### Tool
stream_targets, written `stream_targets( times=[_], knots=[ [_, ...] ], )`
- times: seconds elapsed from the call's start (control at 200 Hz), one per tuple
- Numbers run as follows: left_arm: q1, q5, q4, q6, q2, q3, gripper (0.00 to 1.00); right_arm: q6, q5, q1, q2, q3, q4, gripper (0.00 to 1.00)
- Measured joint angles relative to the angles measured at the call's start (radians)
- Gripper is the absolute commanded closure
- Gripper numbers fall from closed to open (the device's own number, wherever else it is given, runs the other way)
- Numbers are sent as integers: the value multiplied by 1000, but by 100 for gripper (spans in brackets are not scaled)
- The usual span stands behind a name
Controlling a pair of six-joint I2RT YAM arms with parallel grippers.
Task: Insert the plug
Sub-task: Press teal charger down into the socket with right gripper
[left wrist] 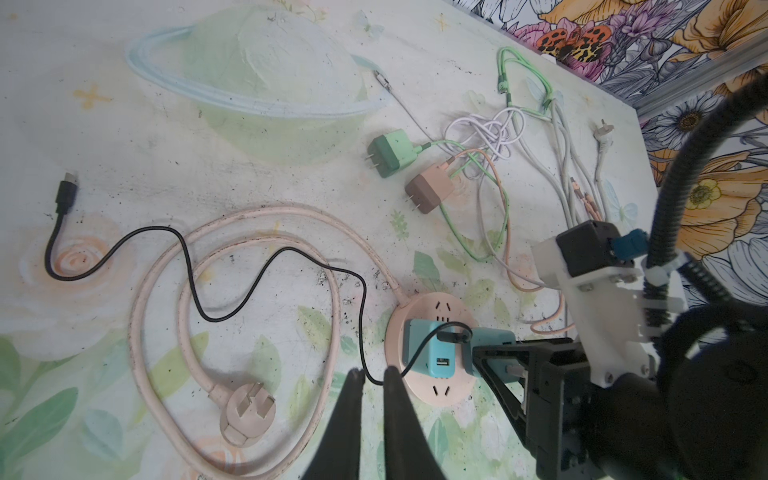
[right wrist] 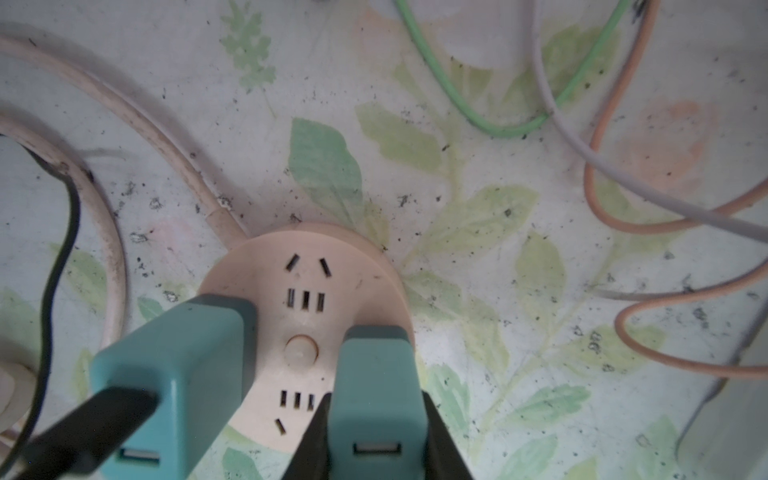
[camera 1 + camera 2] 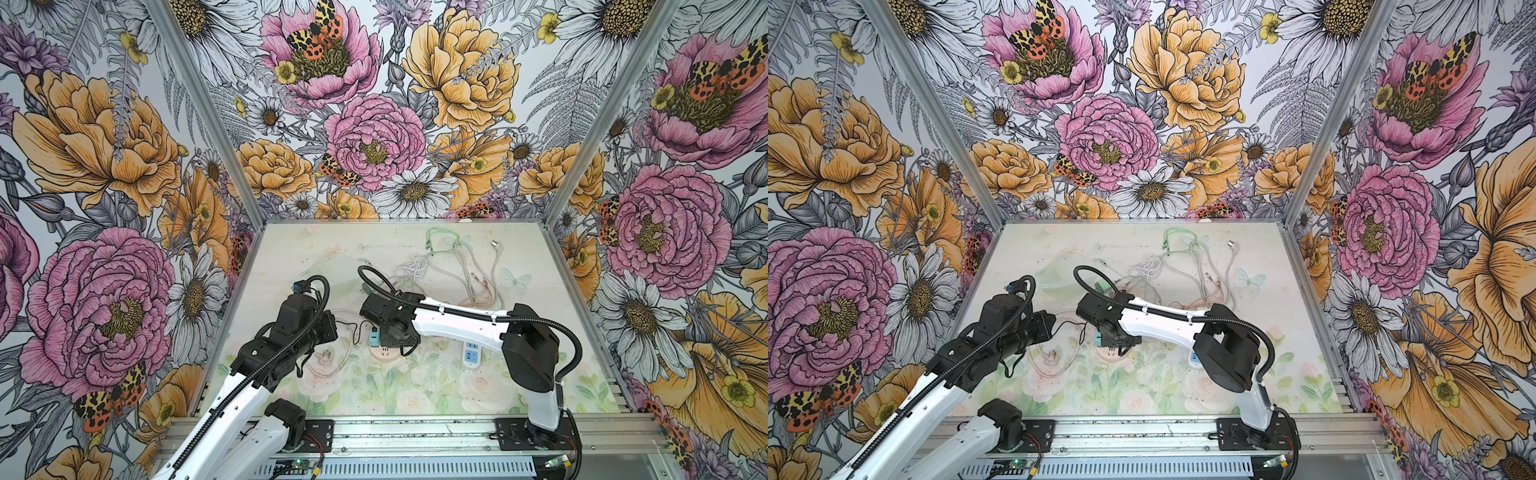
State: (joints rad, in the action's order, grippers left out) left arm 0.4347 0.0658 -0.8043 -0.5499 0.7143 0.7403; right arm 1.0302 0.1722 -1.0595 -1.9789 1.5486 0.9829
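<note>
A pale tabletop (image 3: pixel 291 249), printed with faint flowers and leaves and scuffed with dark specks, is enclosed on three sides by walls (image 3: pixel 374 124) papered in large blooms. An aluminium rail (image 3: pixel 415 432) is run along the near edge.

The teal plug (image 2: pixel 374 365), a small boxy charger with a USB port in its end face, is clamped between the fingers of the right pincer (image 2: pixel 376 399). It is stood against the face of the round pink socket hub (image 2: pixel 303 274); whether its pins are seated cannot be told. Just beside that pincer, toward the left arm, a second teal charger (image 2: pixel 174 357) is stood on the same hub, with a black cable (image 2: pixel 58 266) plugged into it. The left pincer (image 1: pixel 372 374) is drawn narrow above that cable, with nothing held between its tips.

Ahead of the right pincer, free slots on the hub and bare table are seen. Farther out, a tangle of loose cables (image 1: pixel 490 141) is spread. A white power strip (image 3: pixel 471 353) is laid behind the right pincer, near its forearm.
</note>
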Motion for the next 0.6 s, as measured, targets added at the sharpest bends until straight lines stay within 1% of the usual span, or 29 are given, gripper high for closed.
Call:
stream_targets(
  times=[0.6],
  knots=[
    [0, 0, 0, 0, 15, 0, 85, -82, -5, -14, 42, -77, -113, 100]
  ],
)
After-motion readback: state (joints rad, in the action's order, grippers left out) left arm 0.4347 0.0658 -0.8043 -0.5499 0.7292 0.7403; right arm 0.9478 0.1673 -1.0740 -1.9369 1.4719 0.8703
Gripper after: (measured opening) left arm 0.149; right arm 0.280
